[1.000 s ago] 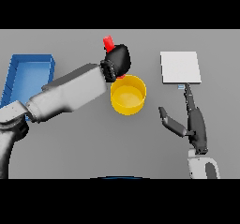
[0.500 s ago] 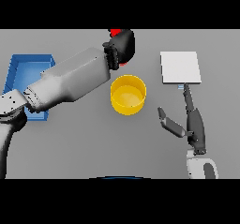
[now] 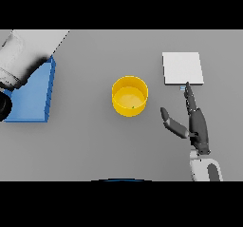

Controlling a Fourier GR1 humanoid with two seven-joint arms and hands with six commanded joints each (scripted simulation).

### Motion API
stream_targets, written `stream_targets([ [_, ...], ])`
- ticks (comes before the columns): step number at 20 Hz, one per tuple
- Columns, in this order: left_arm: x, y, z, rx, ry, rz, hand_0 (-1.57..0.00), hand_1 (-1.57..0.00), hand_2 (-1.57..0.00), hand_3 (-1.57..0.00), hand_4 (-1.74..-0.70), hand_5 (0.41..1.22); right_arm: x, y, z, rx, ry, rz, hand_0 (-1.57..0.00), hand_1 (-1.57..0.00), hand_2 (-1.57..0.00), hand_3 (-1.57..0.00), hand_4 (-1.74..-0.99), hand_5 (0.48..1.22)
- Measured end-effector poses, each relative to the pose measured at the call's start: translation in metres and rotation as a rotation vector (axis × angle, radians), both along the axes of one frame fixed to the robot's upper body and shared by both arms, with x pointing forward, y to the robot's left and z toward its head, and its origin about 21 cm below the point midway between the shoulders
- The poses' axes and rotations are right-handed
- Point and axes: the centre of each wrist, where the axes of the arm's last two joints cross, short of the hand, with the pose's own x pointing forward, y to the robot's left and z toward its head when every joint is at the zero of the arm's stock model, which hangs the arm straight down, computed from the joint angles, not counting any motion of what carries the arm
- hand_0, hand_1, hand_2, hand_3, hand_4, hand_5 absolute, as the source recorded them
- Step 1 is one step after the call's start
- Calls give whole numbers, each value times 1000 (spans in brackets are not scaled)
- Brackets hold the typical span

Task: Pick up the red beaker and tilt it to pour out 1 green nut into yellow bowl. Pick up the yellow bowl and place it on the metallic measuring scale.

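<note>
Grey table fills the head view, with the yellow bowl standing upright near its middle; every other thing is placed here from that bowl. Inside the bowl, low against the near wall, sits a tiny green speck that may be the green nut, though it is too small to be sure. To the right of the bowl and a little farther from the robot lies the metallic measuring scale, a flat pale square, apart from the bowl with bare table between them. Far to the left of the bowl is a blue tray, partly covered by the left arm, whose white and grey forearm crosses the upper left corner; the left hand itself does not show, and the red beaker is nowhere to be seen in this view. To the right of the bowl and nearer the robot is the right hand; its fingers are stretched straight, pointing away from the robot, their tips at the near edge of the scale, while the thumb sticks out sideways toward the bowl; the hand is spread open and has hold of nothing; it does not touch the bowl.
</note>
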Motion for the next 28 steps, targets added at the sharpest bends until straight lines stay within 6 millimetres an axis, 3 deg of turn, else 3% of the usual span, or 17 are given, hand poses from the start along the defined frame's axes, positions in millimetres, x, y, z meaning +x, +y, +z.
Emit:
stream_targets([
  [3,14,59,9,-359,17,203,-1571,-1571,-1559,-1368,-1733,1221,3,-3,-1,-1,1,7,1,1,1,1,-1224,592],
  [7,17,131,-6,-743,36,294,-1571,-1571,-1566,-1426,-1738,1221,3,-5,-1,-2,-12,22,1,1,1,1,-1222,586],
  [10,10,177,-31,-962,-4,401,-1571,-1571,-1569,-1415,-1739,1221,4,-10,-2,-28,-27,27,1,1,1,1,-1217,595],
  [13,-4,209,-64,-1161,-63,483,-1571,-1571,-1570,-1445,-1740,1221,3,-14,-5,-36,-9,33,1,1,1,1,-1212,610],
  [17,-36,232,-114,-1308,-103,638,-1571,-1571,-1570,-1452,-1741,1221,5,-11,0,-74,-14,44,1,1,1,1,-1210,649],
  [22,-81,236,-164,-1395,-110,740,-1571,-1571,-1571,-1449,-1741,1221,4,-9,-4,-79,-1,50,1,1,1,1,-1217,664],
  [26,-102,235,-188,-1443,-103,809,-1571,-1571,-1571,-1509,-1741,1221,4,-10,-1,-81,0,49,1,1,1,1,-1217,666],
  [28,-105,232,-193,-1453,-93,835,-1571,-1571,-1571,-1531,-1741,1166,2,-12,-4,-82,3,49,1,1,1,1,-1214,666],
])
